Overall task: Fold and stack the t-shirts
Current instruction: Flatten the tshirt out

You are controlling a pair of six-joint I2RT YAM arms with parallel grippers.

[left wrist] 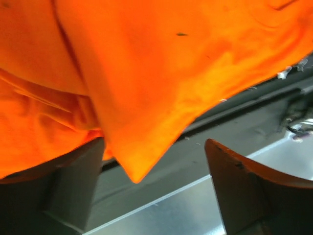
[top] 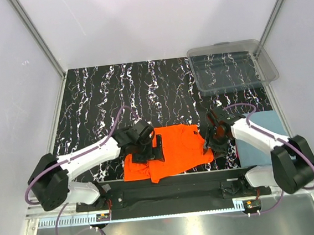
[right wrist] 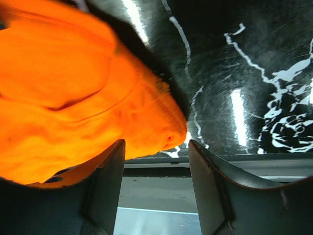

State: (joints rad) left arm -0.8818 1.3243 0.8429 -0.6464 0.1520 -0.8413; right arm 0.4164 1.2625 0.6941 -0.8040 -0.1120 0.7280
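left gripper (left wrist: 155, 143) being held wide over orange t-shirt (top: 176, 146) corner | right gripper (right wrist: 156, 144) being held part-open, cloth seemingly ungripped | blue-grey t-shirt (top: 271, 120) being half-hidden by right arm (top: 259, 134) | clear bin (top: 232, 66) beyond

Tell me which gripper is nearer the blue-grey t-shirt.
Right. The right gripper is at the orange t-shirt's right edge, just beside the blue-grey t-shirt. The left gripper is over the opposite, left side of the orange one, clearly farther away.
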